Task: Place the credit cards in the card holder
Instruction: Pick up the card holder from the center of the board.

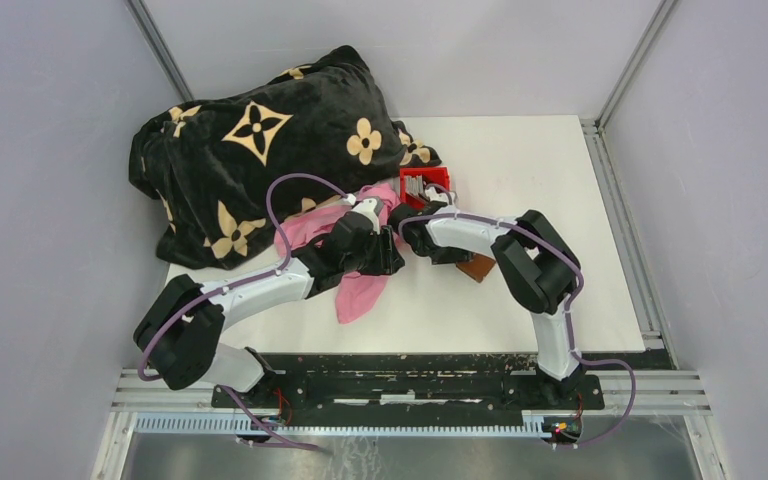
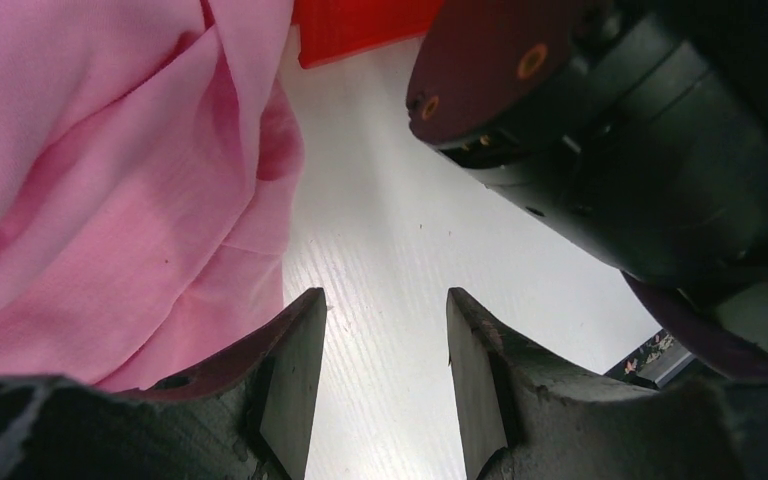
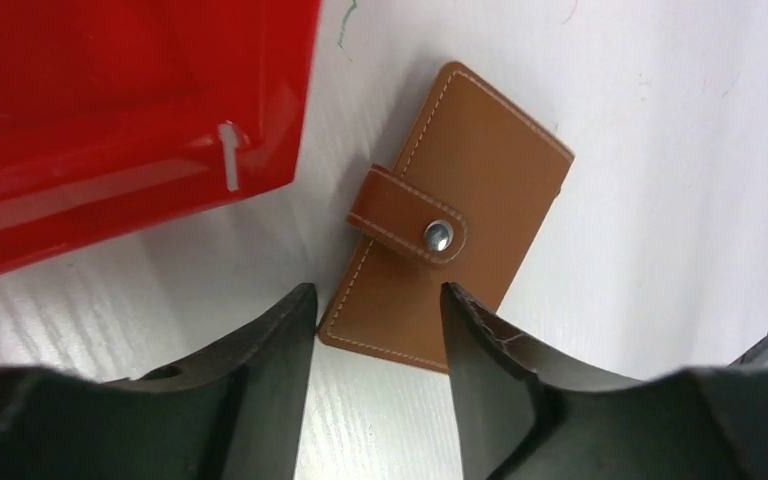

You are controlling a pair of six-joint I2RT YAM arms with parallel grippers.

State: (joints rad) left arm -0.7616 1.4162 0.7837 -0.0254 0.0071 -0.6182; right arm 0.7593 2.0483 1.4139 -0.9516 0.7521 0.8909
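Two robot arms reach out from the near edge over the white tabletop [image 1: 530,170] in the overhead view. The left arm [image 1: 260,285] stretches diagonally up and to the right, its wrist above a crumpled pink cloth [image 1: 358,292]. The right arm [image 1: 475,232] rises from its base, folds at a black elbow and doubles back leftward, so both wrists sit close together near the table's middle. Just beyond them stands a small red plastic bin [image 1: 406,198] with grey-silver credit cards [image 1: 418,184] upright inside it, and a black plush blanket with tan flower motifs [image 1: 260,140] is heaped at the far left. The small brown leather card holder [image 1: 478,268] lies on the table, partly hidden under the right arm. From the left wrist, the left gripper [image 2: 385,305] has its jaws moderately apart with only bare table showing between them. Pink cloth lies to its left, a corner of the bin ahead, and the right arm's dark body crowds the right. From the right wrist, the right gripper [image 3: 375,300] is likewise parted and grips nothing, its tips over the holder's near short end; whether they touch it cannot be told. The holder lies flat and closed just beside the bin, its snap strap fastened over the left long edge, its long axis slanting from lower left to upper right.
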